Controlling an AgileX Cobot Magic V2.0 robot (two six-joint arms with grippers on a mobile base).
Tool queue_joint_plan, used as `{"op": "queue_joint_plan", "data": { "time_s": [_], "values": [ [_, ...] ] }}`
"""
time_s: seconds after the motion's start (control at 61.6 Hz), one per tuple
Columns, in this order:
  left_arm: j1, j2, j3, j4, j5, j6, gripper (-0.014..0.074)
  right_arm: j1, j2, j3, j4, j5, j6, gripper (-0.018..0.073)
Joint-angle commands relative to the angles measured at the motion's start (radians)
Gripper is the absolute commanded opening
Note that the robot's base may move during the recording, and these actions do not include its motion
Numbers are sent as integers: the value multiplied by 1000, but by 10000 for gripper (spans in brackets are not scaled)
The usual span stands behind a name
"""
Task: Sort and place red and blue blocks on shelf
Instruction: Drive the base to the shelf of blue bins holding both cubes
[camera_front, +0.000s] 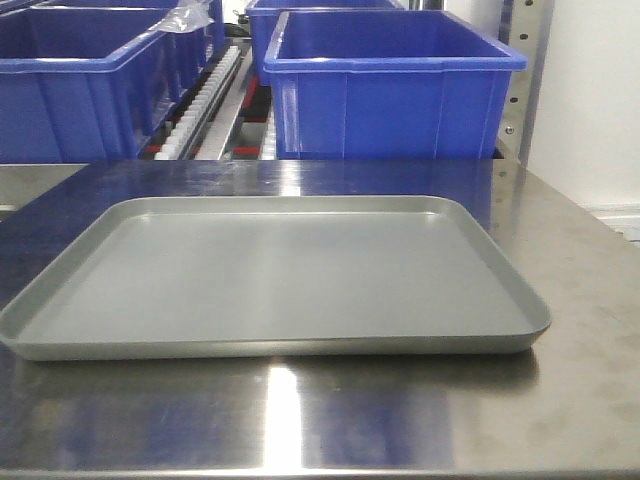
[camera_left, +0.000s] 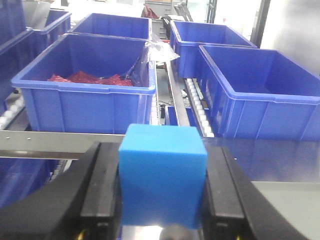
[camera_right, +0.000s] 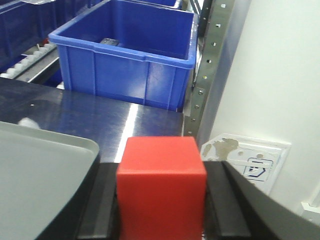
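Note:
In the left wrist view my left gripper (camera_left: 161, 151) is shut on the blue block (camera_left: 162, 180), a plain cube pressed between both black fingers. It hangs in front of the shelf's steel front rail (camera_left: 50, 142) and white rollers (camera_left: 197, 102). The right wrist view shows my right gripper (camera_right: 161, 167) shut on the red block (camera_right: 161, 192), just right of the grey tray's corner (camera_right: 40, 165) over the steel tabletop. Neither gripper nor block appears in the front view, where the grey tray (camera_front: 270, 270) lies bare.
Large blue bins fill the shelf: one holding red material (camera_left: 85, 100), another to its right (camera_left: 265, 100), which also shows from the front (camera_front: 390, 100). A perforated shelf upright (camera_right: 207, 65) and a white wall stand at the right. The steel tabletop (camera_front: 580, 300) carries the tray.

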Motion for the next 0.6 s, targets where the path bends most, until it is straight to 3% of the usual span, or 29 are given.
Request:
{"op": "queue_joint_plan", "data": {
  "time_s": [0.0, 0.584],
  "values": [
    [-7, 12, -26, -10, -98, -2, 123, -7, 1, -28, -12, -95, 0, 89],
    [-7, 12, -26, -10, -98, -2, 123, -7, 1, -28, -12, -95, 0, 89]
  ]
}}
